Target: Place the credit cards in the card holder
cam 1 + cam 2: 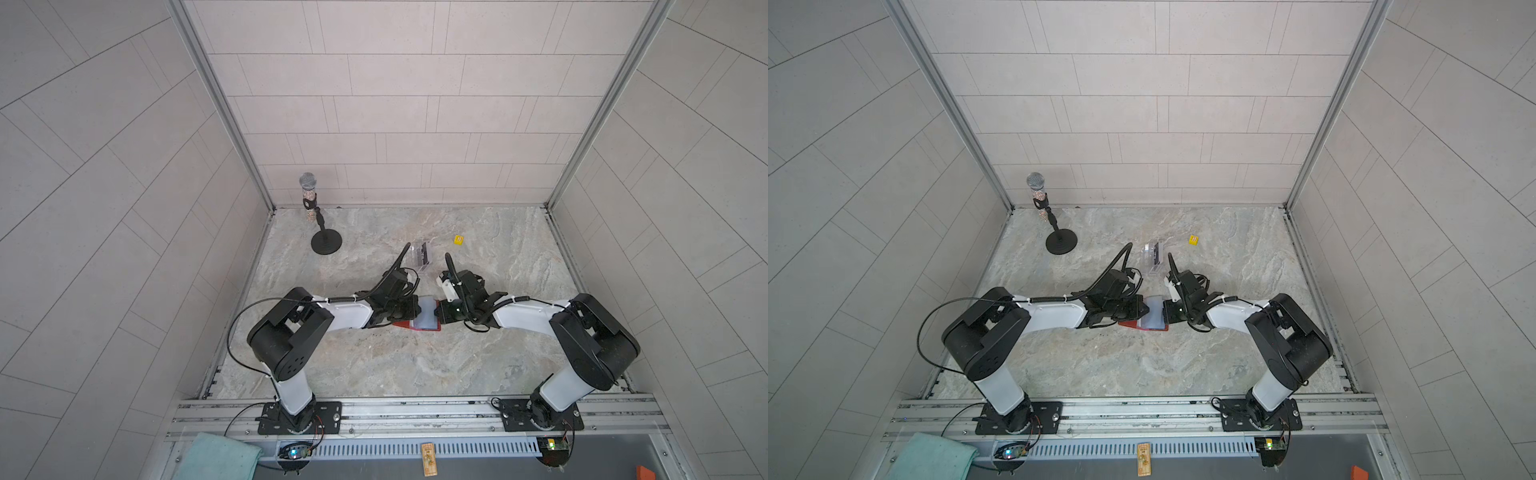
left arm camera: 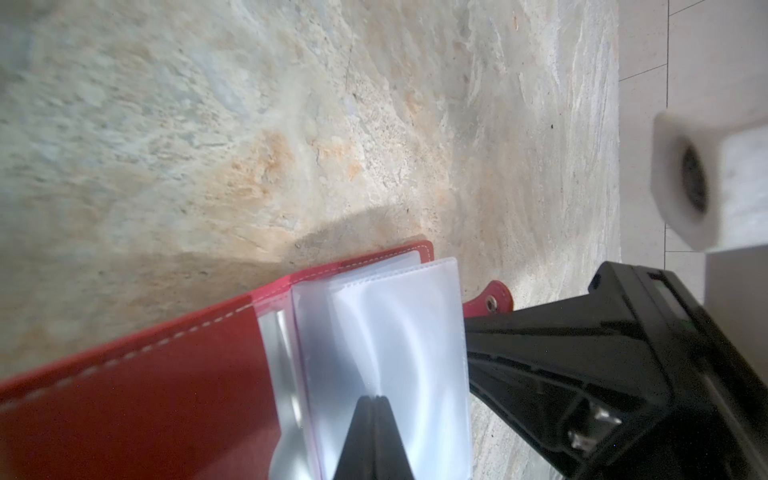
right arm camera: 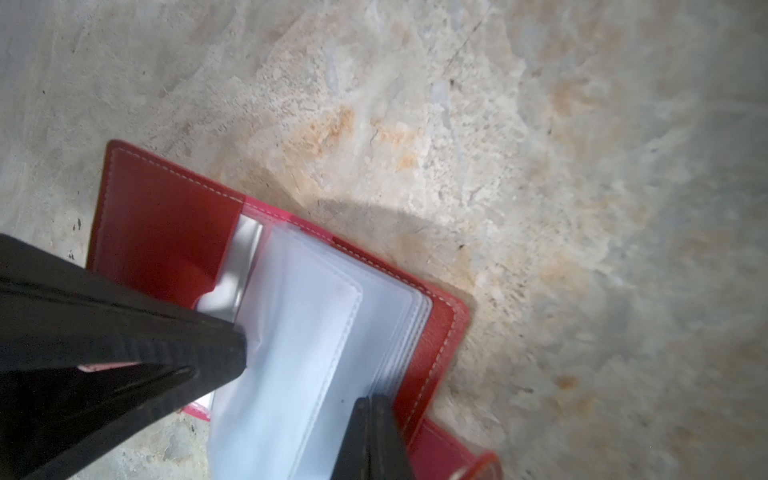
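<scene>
Card holder (image 1: pixel 420 326) mid-table; stand (image 1: pixel 417 261) with credit cards (image 1: pixel 424 252) behind it; die (image 1: pixel 459 240) right of stand; microphone (image 1: pixel 309 195) back-left corner.

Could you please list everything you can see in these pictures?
card holder: one, red, open, table centre, between the arms
sleeves: several, clear, inside the card holder
stand: one, clear, behind the card holder
cards: count unclear, black, in the stand
die: one, yellow, right of the stand
microphone: one, silver, on a black base, far left corner
cloth: one, teal, front left
tag: one, tan, front centre
block: one, orange, front right edge
table: one, marbled grey-beige
left gripper: one, black, jaws shut, at the sleeves
right gripper: one, black, jaws shut, at the sleeves
</scene>
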You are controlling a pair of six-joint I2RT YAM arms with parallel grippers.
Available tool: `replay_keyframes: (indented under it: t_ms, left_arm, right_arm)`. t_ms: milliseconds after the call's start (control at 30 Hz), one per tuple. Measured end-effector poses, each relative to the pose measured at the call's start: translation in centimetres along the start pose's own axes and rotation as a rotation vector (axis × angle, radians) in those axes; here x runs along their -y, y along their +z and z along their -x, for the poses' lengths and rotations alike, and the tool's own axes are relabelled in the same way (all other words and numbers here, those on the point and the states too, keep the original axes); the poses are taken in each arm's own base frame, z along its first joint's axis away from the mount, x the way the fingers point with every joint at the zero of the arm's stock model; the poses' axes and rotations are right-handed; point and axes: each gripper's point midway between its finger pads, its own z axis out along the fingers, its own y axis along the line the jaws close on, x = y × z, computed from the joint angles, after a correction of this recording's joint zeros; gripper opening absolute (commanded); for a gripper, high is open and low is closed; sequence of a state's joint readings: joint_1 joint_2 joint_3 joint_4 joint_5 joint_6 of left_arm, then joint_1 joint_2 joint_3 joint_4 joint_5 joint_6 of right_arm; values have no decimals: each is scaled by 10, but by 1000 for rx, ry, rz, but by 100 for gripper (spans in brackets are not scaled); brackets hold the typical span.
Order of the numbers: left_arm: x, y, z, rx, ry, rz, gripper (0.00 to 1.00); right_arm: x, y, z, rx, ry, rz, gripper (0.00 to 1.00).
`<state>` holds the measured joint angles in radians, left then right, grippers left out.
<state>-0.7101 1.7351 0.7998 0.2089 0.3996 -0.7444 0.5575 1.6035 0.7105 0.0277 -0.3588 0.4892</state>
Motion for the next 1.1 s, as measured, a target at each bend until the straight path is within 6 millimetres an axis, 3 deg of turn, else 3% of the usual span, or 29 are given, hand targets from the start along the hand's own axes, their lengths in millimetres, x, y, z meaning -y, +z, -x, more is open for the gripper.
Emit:
replay_keyframes:
  t_ms: [567,900,1100]
  left_arm:
    - [1,0,1,2,1,-3,1]
    - [0,-2,1,6,11,5,43]
    - [8,-23,12,65,57,21,49]
  right_arm:
    - [-10,-4,-3,-52,-53,-10,15]
    - [-22,-9,11,-28,-72,4,19]
    - [-30,-9,19,-19,-78,26,21]
